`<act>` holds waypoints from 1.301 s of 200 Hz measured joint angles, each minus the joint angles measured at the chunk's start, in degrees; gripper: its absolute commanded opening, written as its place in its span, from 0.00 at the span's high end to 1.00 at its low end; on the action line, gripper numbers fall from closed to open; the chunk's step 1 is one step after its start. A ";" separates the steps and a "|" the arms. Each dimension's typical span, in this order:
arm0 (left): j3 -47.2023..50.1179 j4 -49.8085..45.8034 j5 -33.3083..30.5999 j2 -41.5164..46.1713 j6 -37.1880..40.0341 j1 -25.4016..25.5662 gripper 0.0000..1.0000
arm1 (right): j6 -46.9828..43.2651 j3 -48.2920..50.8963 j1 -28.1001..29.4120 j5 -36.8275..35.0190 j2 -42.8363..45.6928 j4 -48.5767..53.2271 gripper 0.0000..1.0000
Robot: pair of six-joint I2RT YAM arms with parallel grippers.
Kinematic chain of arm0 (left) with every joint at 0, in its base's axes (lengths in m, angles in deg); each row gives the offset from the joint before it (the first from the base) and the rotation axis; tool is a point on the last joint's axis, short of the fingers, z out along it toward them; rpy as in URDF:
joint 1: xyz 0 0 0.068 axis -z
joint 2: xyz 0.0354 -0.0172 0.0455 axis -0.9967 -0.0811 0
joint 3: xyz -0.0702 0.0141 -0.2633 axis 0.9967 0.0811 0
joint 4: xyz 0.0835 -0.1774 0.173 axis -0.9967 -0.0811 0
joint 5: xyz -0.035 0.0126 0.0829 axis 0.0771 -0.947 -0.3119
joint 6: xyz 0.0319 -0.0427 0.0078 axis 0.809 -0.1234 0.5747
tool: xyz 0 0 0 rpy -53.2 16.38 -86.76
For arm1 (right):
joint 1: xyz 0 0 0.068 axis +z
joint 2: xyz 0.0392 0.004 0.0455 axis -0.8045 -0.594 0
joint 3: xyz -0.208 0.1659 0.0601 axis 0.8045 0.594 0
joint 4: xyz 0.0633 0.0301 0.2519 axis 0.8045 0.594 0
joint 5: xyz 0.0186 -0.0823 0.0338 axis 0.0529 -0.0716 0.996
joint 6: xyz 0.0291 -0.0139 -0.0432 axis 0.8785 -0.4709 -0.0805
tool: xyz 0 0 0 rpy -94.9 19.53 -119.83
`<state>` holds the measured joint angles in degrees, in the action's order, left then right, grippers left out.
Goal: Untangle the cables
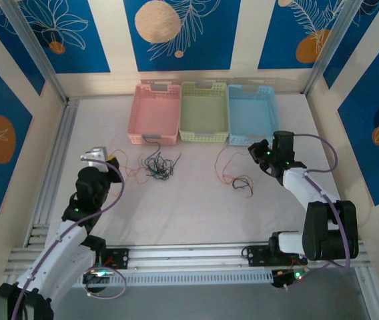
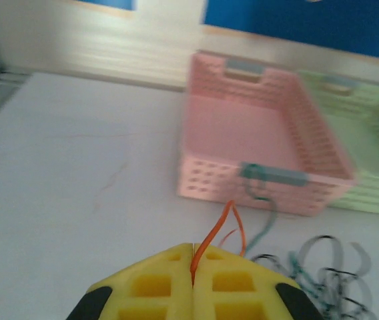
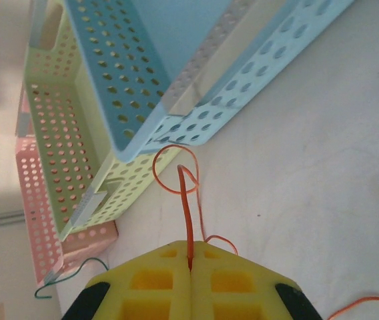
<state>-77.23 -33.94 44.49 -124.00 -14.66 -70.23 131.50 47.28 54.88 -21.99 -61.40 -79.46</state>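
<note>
Orange wire [image 2: 211, 241] was pinched tight in the left gripper [image 2: 193, 273], another orange strand [image 3: 187, 200] in the right gripper [image 3: 189, 263]. Looked like the pulling-apart step; dark clump [image 1: 160, 165] sat by the pink basket [image 1: 135, 115], so next needed a slow tug.

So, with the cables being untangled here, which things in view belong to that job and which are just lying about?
Part of the job: dark cable clump; left-hand orange cable, pinched in the shut left pincer; right-hand orange cable, pinched in the shut right pincer; loose black cable.
Just lying about: pink basket; green basket; blue basket.
</note>
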 measured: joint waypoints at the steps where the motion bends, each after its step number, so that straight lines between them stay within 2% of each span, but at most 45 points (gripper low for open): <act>1: -0.02 0.02 0.20 0.00 -0.02 0.00 1.00 | 0.00 -0.02 0.04 0.00 -0.07 -0.04 1.00; 42: -6.84 -0.72 12.09 1.92 -4.81 0.00 1.00 | -0.24 -0.33 1.25 0.24 -3.41 -1.05 1.00; 107: -26.86 -0.96 27.63 1.77 -12.57 0.00 1.00 | -0.46 -2.38 2.89 0.90 -8.57 -1.22 1.00; 146: -34.84 1.49 32.94 -1.03 -15.43 0.00 1.00 | -0.87 -2.91 3.23 1.27 -9.03 -1.22 1.00; 211: -33.88 3.65 37.00 -7.85 -18.75 0.00 1.00 | -2.51 -6.23 4.42 2.25 -11.39 0.48 1.00; 236: -30.84 3.37 37.00 -9.18 -18.32 0.00 1.00 | -3.69 -8.55 5.66 3.67 -12.83 1.84 0.88; 260: -27.34 4.90 36.94 -10.49 -17.70 0.00 1.00 | -6.19 -11.72 7.85 3.23 -13.09 6.14 0.66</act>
<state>-104.57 -29.04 81.43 -134.49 -32.37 -70.23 125.32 35.56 62.73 -18.76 -74.49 -73.32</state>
